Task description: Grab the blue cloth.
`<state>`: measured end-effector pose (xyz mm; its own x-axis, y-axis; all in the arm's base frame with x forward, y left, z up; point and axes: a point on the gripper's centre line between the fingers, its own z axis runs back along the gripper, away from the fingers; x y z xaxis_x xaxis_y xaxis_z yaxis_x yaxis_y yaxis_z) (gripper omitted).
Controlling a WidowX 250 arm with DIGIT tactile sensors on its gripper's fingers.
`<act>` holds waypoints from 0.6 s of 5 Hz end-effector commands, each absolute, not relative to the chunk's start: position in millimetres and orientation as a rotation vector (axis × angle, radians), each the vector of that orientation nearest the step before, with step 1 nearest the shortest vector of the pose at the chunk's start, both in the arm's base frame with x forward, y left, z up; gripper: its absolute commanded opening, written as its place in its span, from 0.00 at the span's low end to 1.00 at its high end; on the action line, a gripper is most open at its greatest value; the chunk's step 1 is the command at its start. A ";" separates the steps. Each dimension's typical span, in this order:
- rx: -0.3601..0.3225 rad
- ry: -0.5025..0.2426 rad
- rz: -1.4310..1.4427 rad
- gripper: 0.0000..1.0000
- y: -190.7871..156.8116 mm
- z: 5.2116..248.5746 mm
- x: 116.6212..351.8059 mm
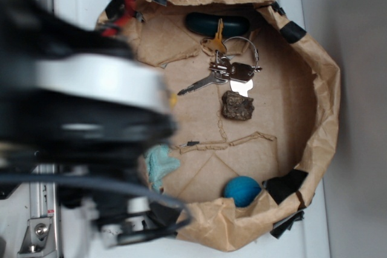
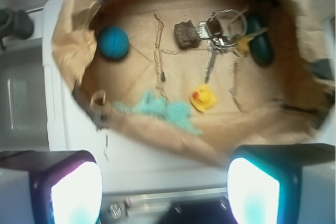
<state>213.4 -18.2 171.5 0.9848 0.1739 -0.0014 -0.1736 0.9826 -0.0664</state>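
Note:
The blue cloth [image 2: 163,109], a pale aqua fuzzy rag, lies crumpled on the brown paper floor just inside the bag's near rim, left of the yellow duck [image 2: 203,98]. In the exterior view only part of the cloth [image 1: 160,164] shows beside my blurred arm [image 1: 84,107], which hides the gripper there. In the wrist view my gripper [image 2: 165,190] is open and empty, its pads [image 2: 76,192] wide apart. It hangs over the white surface outside the rim, short of the cloth.
A brown paper bag wall [image 2: 173,135] rings the floor. Inside it are a deep-blue ball [image 2: 113,42], a dark rock [image 2: 186,34], a bunch of keys [image 2: 218,38] and a dark green oblong thing [image 2: 261,45]. A metal rail [image 1: 39,222] runs beside the bag.

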 end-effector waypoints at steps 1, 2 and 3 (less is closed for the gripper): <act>-0.185 0.042 0.347 1.00 8.5 134.2 246.1; -0.215 0.138 0.357 1.00 0.0 106.6 238.2; -0.243 0.225 0.424 1.00 -18.7 88.8 225.0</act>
